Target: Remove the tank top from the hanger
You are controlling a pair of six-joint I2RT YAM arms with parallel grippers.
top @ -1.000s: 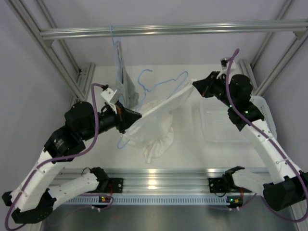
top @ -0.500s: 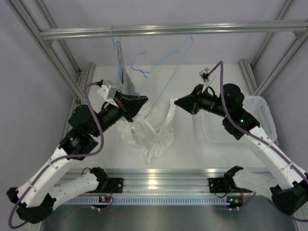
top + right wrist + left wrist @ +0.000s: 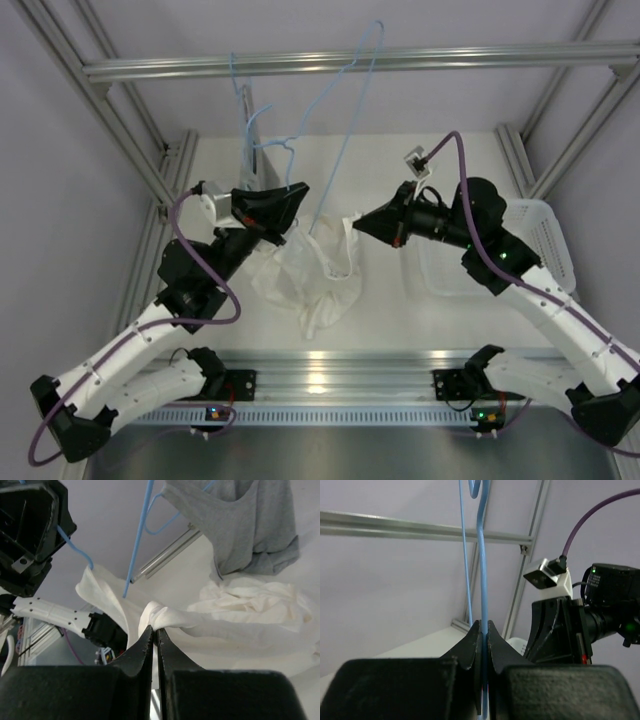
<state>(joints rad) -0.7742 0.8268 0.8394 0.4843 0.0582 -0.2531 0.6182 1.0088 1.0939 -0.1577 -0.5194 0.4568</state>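
Note:
My left gripper [image 3: 291,203] is shut on the wire of the light blue hanger [image 3: 345,110] and holds it upright, its top near the overhead rail. In the left wrist view the wire [image 3: 481,555] runs straight up from between the jaws of that gripper [image 3: 483,630]. The white tank top [image 3: 320,272] droops to the table between the arms. My right gripper [image 3: 362,222] is shut on a bunched fold of it [image 3: 170,616]. In the right wrist view one edge of the cloth [image 3: 95,582] still hangs on the hanger wire [image 3: 75,547] by the left gripper.
A second blue hanger with a grey garment [image 3: 250,145] hangs from the rail [image 3: 360,62] at the back left; the garment also shows in the right wrist view [image 3: 245,520]. A clear plastic basket [image 3: 545,240] stands on the right under the right arm.
My left gripper has risen and tipped the hanger upright, its top now much higher. My right gripper has moved left with the tank top fold, and the cloth has gone slack.

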